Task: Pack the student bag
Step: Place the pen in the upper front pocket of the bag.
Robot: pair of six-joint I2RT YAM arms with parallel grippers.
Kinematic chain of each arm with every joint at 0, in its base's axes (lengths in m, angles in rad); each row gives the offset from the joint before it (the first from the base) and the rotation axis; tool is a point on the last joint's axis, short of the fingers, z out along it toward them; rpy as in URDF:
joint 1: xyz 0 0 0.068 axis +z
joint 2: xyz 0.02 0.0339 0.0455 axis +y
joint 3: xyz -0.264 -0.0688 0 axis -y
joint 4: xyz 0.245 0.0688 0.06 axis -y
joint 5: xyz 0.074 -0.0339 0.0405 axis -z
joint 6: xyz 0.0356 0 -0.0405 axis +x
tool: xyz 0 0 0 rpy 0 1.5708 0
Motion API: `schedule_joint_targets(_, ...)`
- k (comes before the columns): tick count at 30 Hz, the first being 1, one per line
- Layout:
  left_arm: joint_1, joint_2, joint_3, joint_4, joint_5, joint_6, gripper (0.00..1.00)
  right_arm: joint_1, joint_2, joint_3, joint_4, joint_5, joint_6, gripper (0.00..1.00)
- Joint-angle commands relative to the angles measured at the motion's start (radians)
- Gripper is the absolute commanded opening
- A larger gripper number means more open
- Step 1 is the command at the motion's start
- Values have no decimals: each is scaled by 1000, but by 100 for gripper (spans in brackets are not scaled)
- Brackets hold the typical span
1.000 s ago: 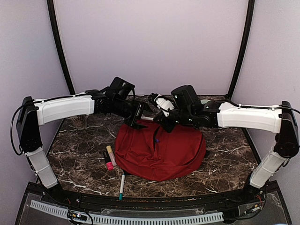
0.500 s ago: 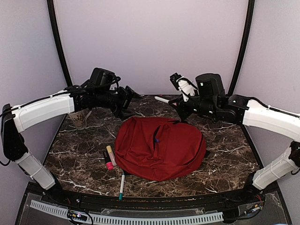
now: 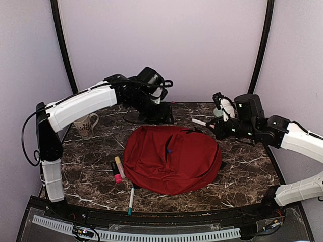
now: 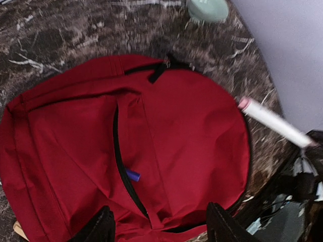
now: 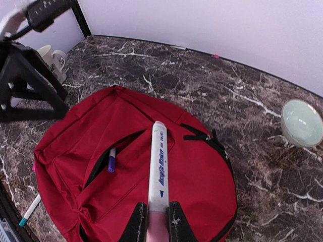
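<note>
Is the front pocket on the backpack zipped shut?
No, in the right wrist view the backpack has its front pocket gaping open, with a blue pen poking out.

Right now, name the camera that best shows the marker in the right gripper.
Right wrist: the marker shows full length, printing visible, clamped in the right gripper. Left wrist shows it blurred near the edge; the top view, a small white stick.

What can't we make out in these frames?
- Backpack contents: every view, red fabric covers them; only a blue pen tip pokes from the open zip.
- Left claw: top view, its wrist hides it; wrist view's bottom edge cuts off all but the fingertips.
- Mug print: top view, too small.
- Marker rear end: right wrist view, right claw covers it.
</note>
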Motion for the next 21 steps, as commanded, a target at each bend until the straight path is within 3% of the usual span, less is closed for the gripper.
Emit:
schedule_joint_targets(1,-84,115,83,-269,-138,147,64,-12,-57,-67,-19,-16,113,0)
schedule_joint_targets(8,-144,213,87,-292,-263,87,62,-18,-99,-128,-27,-34,150,0)
schedule_joint_targets(21,-145,312,180,-271,-343,73,53,-26,-50,-132,5,-133,118,0)
